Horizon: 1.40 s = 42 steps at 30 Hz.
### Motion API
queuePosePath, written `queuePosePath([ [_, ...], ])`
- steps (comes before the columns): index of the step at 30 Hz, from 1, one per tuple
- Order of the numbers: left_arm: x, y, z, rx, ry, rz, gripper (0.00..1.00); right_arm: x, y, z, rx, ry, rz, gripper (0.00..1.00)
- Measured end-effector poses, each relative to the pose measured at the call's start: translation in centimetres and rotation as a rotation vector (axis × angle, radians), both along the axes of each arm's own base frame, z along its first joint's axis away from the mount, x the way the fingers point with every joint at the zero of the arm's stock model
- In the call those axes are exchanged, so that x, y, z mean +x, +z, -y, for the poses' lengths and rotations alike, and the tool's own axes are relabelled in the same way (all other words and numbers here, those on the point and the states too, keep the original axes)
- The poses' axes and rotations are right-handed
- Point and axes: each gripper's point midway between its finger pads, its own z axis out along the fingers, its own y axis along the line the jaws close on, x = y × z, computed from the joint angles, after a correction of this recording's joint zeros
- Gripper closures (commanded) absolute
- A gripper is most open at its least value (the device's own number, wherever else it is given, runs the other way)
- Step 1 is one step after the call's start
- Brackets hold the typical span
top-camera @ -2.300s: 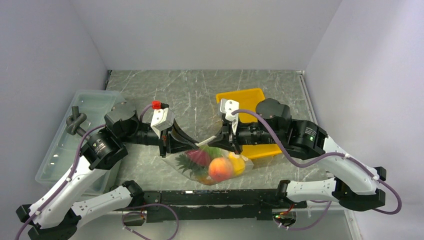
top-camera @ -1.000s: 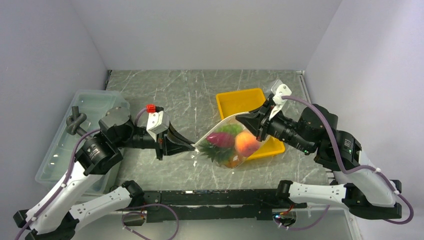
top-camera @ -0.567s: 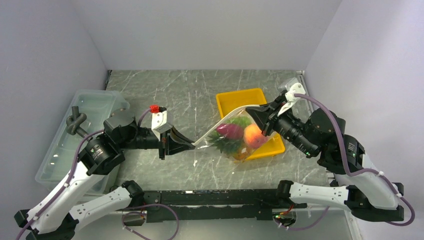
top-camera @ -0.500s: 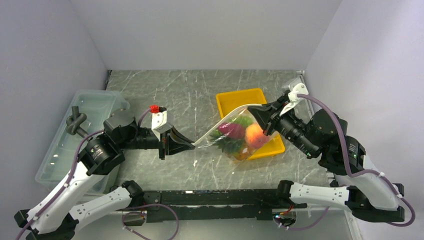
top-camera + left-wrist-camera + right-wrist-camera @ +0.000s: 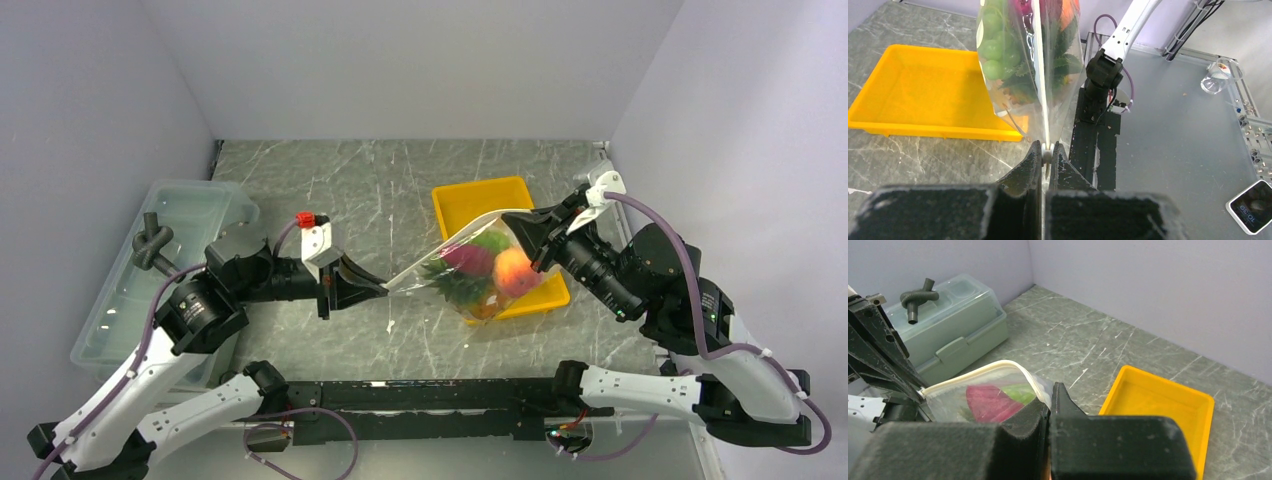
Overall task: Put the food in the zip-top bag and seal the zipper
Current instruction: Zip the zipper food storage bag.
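Note:
The zip-top bag (image 5: pixel 470 275) hangs in the air between my two grippers, above the table. Inside it lie the peach-coloured fruit (image 5: pixel 511 270), the dark red-purple piece (image 5: pixel 466 261), the green bunch (image 5: pixel 488 241) and the pineapple (image 5: pixel 455 291). My left gripper (image 5: pixel 385 290) is shut on the left end of the zipper (image 5: pixel 440 248); its hold shows in the left wrist view (image 5: pixel 1046 155). My right gripper (image 5: pixel 513 224) is shut on the zipper's right end, as the right wrist view (image 5: pixel 1050 401) shows. The whitish strip is stretched taut between them.
A yellow tray (image 5: pixel 470 200) lies under and behind the bag at centre right. A translucent lidded bin (image 5: pixel 190 215) with a dark knotted tube (image 5: pixel 150 243) on top stands at the left. The black base rail (image 5: pixel 430 395) runs along the near edge.
My right gripper drew the zipper's right end away from the left gripper, rising over the yellow tray. The bag swung up and right with it. The left gripper held still.

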Motion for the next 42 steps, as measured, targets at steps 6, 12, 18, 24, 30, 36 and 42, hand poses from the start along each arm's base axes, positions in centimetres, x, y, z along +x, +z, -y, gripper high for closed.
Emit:
queuePosePath([
  [6, 0.0, 0.0, -0.1, 0.0, 0.003, -0.001, 0.86, 0.3, -0.1, -0.5, -0.004, -0.001, -0.001, 1.0],
  [12, 0.2, -1.1, 0.0, 0.039, 0.009, -0.04, 0.6, 0.7, -0.4, -1.4, -0.028, 0.002, -0.006, 1.0],
  [18, 1.1, -1.9, -0.1, 0.069, 0.061, -0.056, 0.42, 0.7, -1.1, -3.2, -0.076, 0.059, -0.009, 1.0],
  [24, 2.4, -1.4, -0.7, 0.064, 0.15, -0.032, 0.35, 0.4, -2.6, -5.5, -0.146, 0.14, -0.028, 1.0],
  [30, 3.6, -0.1, -1.2, 0.044, 0.225, 0.006, 0.28, -0.4, -4.5, -7.5, -0.209, 0.235, -0.062, 1.0],
  [36, 4.4, 0.9, -1.2, 0.027, 0.258, 0.031, 0.17, -1.7, -5.1, -8.9, -0.222, 0.344, -0.076, 1.0],
  [42, 5.0, 1.3, -0.7, 0.021, 0.257, 0.037, 0.15, -3.4, -5.2, -9.8, -0.215, 0.45, -0.082, 1.0],
])
